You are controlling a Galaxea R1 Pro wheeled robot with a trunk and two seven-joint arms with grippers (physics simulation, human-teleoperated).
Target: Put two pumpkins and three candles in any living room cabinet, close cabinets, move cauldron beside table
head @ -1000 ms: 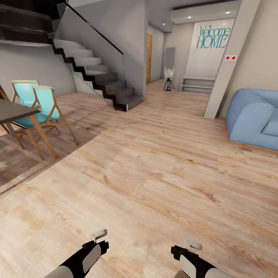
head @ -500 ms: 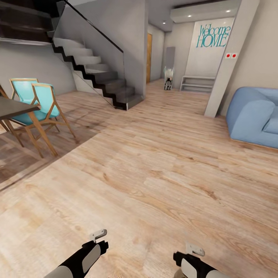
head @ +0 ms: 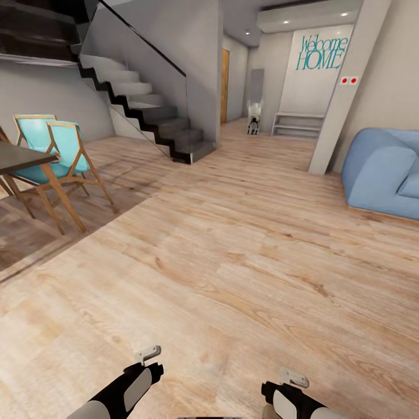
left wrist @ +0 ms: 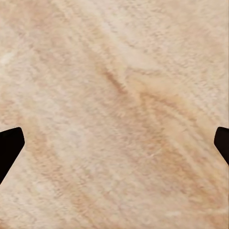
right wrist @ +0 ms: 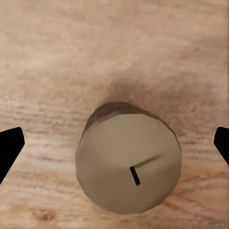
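right gripper [right wrist: 114, 143] is spread wide over 1 candle [right wrist: 129, 157] on the floor [head: 244, 244]; descending off-centre could topple it. left gripper [left wrist: 114, 143] also wide, empty.

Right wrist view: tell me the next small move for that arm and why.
Probably lower the right gripper straight down around the candle, then close. The candle stands upright on the wood floor, wick end up, roughly centred between the two open fingertips, which sit wide of it on either side, not touching it.
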